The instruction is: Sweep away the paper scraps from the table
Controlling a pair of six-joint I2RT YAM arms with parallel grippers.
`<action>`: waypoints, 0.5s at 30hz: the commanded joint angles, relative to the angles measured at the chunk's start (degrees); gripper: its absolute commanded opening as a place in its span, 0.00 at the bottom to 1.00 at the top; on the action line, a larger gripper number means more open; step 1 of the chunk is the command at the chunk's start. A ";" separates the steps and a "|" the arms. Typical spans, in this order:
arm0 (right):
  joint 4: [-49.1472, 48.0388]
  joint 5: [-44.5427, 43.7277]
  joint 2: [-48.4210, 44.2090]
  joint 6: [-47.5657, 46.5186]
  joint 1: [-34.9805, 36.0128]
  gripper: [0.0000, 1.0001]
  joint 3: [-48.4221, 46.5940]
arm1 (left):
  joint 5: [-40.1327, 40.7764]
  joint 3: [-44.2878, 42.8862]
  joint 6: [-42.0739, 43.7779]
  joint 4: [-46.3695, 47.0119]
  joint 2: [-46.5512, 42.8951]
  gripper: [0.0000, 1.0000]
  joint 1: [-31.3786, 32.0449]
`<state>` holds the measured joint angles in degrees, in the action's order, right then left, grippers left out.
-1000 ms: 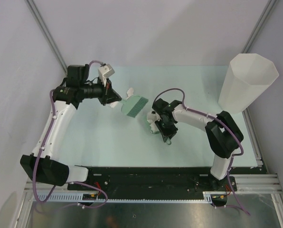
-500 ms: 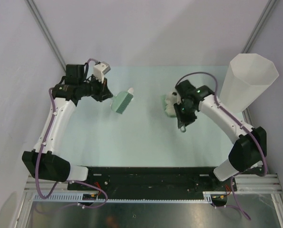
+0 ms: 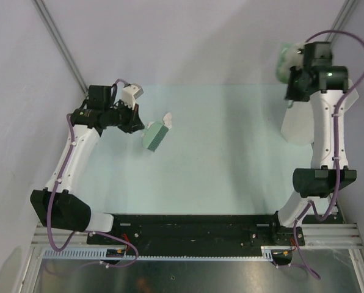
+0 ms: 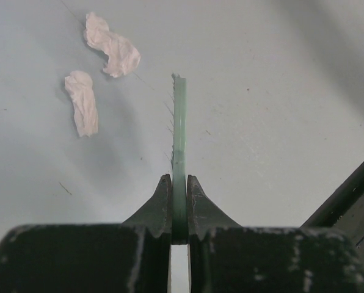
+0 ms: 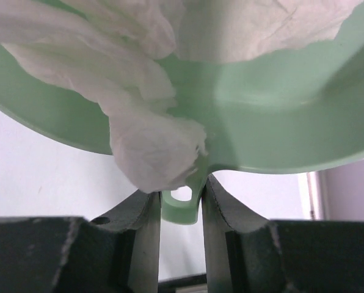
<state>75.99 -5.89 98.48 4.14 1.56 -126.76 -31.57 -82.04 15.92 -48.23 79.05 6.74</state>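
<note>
Left gripper point(image 4: 179, 186) stays clamped on brush point(image 4: 179, 122), parked; two paper scraps point(image 4: 112, 49) remain on table point(image 3: 231, 159) beside it. Right gripper point(image 5: 181, 195), pinching dustpan point(image 5: 261, 140) handle, has swung from mid-table up to bin point(image 3: 295, 128), scraps aboard: dump looks next, then another pass.

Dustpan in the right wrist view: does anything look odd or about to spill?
Yes. One paper wad droops over the rim of the dustpan, right where the right end effector grips it, and looks likely to drop. Two scraps also lie on the table beside the brush.
</note>
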 commanded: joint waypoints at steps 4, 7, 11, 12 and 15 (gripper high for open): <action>-7.48 -16.76 1.11 -11.39 -11.49 0.00 -10.09 | 2.57 0.92 -0.11 0.59 -0.29 0.00 -0.24; -18.18 -27.05 -1.70 -20.72 -11.58 0.00 -2.99 | 3.01 1.44 0.77 0.59 -0.38 0.00 -0.24; -39.45 -34.78 -9.07 -51.49 -11.67 0.00 15.71 | 2.39 1.62 0.78 0.59 1.37 0.00 -0.24; -45.25 -36.02 -11.79 -57.69 -12.11 0.00 22.89 | 2.04 1.62 0.78 0.59 1.64 0.00 -0.24; -59.97 -37.00 -13.75 -73.02 -15.09 0.00 30.32 | 1.95 1.53 1.04 0.59 2.25 0.00 -0.24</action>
<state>41.69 -35.44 88.58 -40.14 -10.63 -103.85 -28.69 -80.53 16.45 -48.38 80.60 6.72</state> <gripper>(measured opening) 0.305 0.073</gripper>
